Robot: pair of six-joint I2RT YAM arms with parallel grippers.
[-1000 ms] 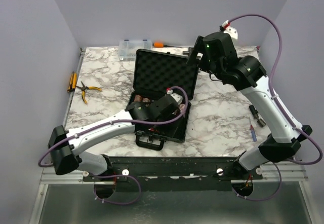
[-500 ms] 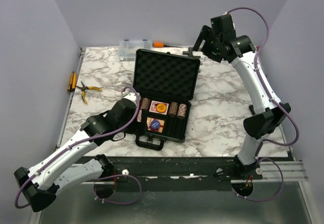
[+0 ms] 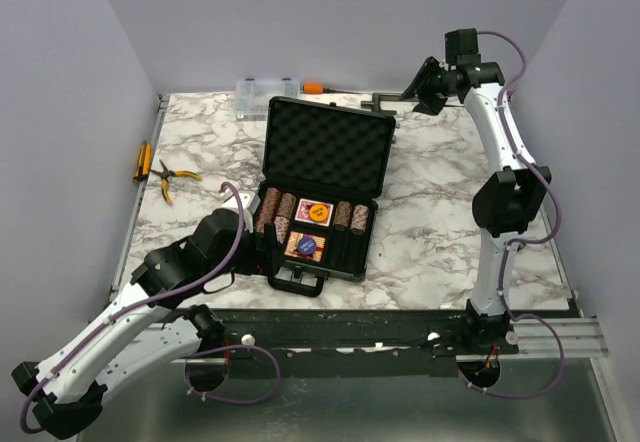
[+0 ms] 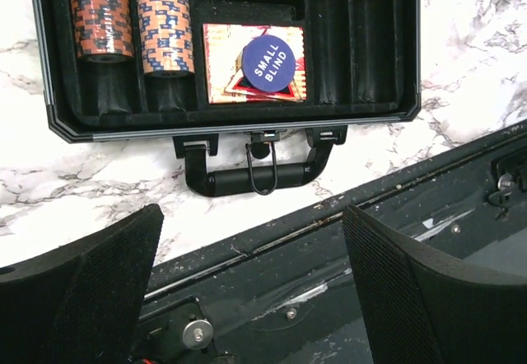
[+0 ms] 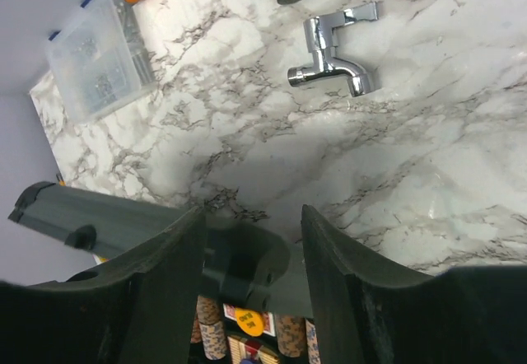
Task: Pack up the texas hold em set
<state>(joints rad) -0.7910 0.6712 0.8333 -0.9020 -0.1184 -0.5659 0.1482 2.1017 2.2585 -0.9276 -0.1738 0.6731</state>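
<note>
The black case [image 3: 325, 147] lies open at mid-table, its foam-lined lid tilted back. Its tray holds brown chip stacks [image 4: 103, 14], red card decks [image 3: 313, 212] and a blue round token [image 4: 268, 61] on the nearer deck. The handle [image 4: 259, 175] faces the near edge. My left gripper [image 4: 251, 216] hovers open and empty at the case's front left corner, over the table edge. Far back right, my right gripper [image 5: 253, 212] hangs high with its jaws partly apart and nothing between them. The lid's top edge [image 5: 123, 228] shows below it.
A clear organiser box [image 3: 262, 95] and an orange-handled tool [image 3: 313, 87] lie at the back. A chrome tap [image 5: 333, 47] lies behind the lid. Yellow-handled pliers [image 3: 170, 177] and a yellow tool [image 3: 143, 160] lie at the left. A black rail [image 4: 329, 216] runs along the near edge.
My left arm pulled back from over the tray to the front left, uncovering the chips and cards. My right arm came down and swung to the back right, its jaws narrowing.
</note>
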